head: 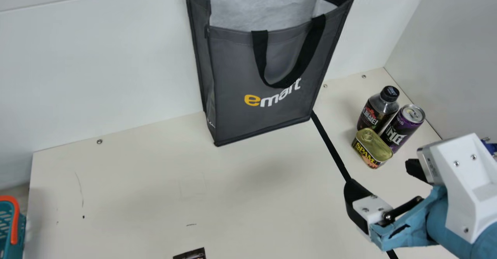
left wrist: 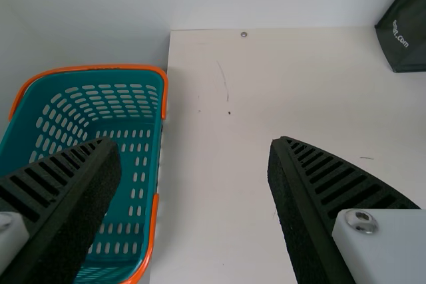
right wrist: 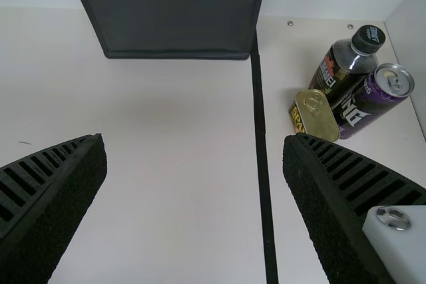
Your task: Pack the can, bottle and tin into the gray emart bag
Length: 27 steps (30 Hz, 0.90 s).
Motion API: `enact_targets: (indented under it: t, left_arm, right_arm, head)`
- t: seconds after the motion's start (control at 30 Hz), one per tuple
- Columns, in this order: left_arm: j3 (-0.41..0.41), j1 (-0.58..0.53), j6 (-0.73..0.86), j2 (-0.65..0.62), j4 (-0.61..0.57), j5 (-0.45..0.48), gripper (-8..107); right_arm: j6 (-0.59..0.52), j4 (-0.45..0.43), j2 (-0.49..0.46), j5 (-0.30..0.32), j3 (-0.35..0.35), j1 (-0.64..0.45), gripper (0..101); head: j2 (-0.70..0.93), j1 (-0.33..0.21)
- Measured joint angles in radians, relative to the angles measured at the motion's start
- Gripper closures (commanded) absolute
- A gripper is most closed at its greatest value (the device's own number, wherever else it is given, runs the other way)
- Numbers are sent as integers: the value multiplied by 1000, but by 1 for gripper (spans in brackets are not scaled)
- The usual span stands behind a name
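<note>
The gray emart bag point(head: 268, 57) stands upright against the back wall, its top open and a black handle hanging down its front. Right of it, the dark bottle point(head: 378, 109), purple can point(head: 402, 127) and Spam tin point(head: 372, 148) are grouped close together. In the main view my right gripper point(head: 382, 187) is open, nearer the front than the tin. The right wrist view has my right gripper point(right wrist: 193, 164) with its fingers wide apart, nothing between them, and the tin point(right wrist: 314, 114) beyond one finger. My left gripper point(left wrist: 193, 171) is open and empty, above the table beside a basket.
A teal basket point(left wrist: 126, 164) with orange handles sits off the table's left edge. A black strip point(head: 330, 144) runs along the table point(head: 155, 181) from the bag to the front. A dark printed item point(head: 192, 254) lies at the near edge. Walls border the back and right.
</note>
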Motion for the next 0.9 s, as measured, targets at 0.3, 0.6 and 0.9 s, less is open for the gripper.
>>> enact_targets:
  t: [0.3,0.6,0.9]
  left_arm:
    - [0,0,0,0,0,0,9]
    - [0,0,0,0,0,0,9]
    - [0,0,0,0,0,0,9]
  right_arm:
    - [0,0,0,0,0,0,10]
    - [0,0,0,-1,0,0,10]
    - [0,0,0,-1,0,0,10]
  head:
    - [2,0]
    - [2,0]
    - [0,0]
